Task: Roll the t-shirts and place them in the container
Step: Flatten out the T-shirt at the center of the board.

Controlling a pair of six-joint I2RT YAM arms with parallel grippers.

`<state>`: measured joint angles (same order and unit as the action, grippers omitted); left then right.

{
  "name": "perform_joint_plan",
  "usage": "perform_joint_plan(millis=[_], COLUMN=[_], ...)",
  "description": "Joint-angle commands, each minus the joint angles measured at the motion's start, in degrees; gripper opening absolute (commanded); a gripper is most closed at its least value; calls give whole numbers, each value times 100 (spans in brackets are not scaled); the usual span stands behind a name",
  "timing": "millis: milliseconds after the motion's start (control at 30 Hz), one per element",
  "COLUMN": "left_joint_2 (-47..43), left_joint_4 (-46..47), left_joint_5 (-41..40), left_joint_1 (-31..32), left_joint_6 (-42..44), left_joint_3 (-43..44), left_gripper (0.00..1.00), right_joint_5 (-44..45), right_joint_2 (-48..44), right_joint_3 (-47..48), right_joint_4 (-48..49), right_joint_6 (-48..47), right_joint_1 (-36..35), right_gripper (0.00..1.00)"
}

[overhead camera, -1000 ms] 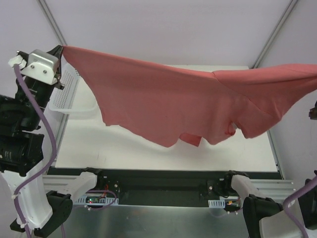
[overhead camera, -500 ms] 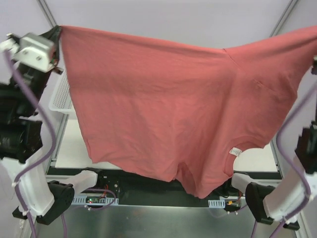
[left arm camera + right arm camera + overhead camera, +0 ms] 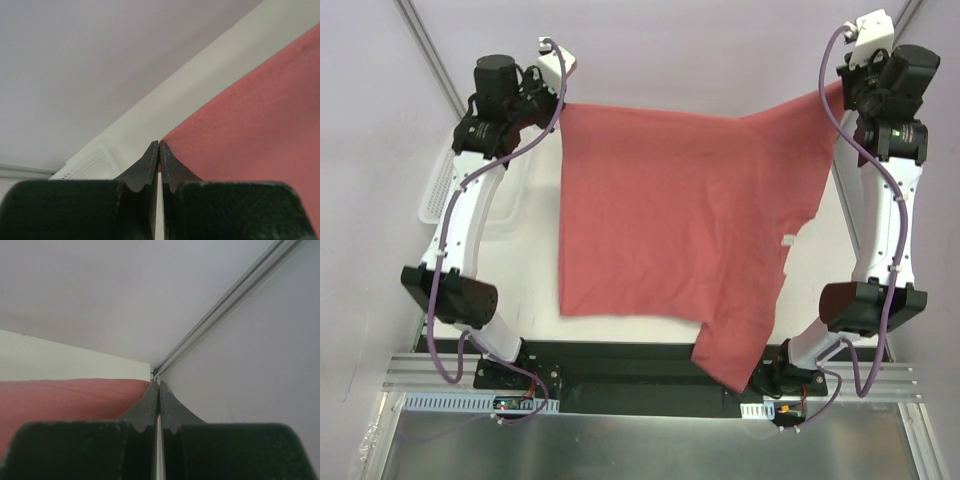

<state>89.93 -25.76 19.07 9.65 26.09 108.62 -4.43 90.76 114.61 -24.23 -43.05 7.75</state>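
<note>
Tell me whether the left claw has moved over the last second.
Yes. The left claw, shut on the shirt, swung right: from the left side of the white basket to well right of it.

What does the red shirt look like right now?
The t-shirt is plain salmon-red, thin and soft-looking, with no print and a small white tag. It hangs spread above the white table, one sleeve drooping past the near edge. The left arm and right arm each pinch a far corner in shut jaws.

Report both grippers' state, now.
Left gripper: closed on a corner of the plain salmon-red cotton t-shirt.
Right gripper: closed on the same t-shirt's far edge.
</note>
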Motion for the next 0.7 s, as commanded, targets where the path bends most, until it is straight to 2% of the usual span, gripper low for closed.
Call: perform_joint_plan(millis=[0, 100, 300, 467, 667], left_joint_2=[138, 130, -581, -1451, -2409], left_joint_4=[308, 308, 308, 308, 308], left_joint_5=[-166, -158, -184, -421, -694], left_joint_1=[-60, -60, -77, -121, -156], left_joint_6=[-86, 106, 248, 300, 511], left_joint_3=[1195, 1557, 1294, 890, 617], left_gripper=[0, 0, 0, 0, 0], right_joint_5=[407, 399, 776, 812, 821], right_joint_2=[-41, -233, -1147, -2202, -2957], right_joint_3=[1160, 1275, 801, 554, 983], right_joint_4=[568, 603, 639, 165, -512], right_joint_6=[-283, -555, -846, -819, -670], right_joint_1=[-98, -124, -133, -151, -151], right_gripper=[1, 1, 1, 1, 1])
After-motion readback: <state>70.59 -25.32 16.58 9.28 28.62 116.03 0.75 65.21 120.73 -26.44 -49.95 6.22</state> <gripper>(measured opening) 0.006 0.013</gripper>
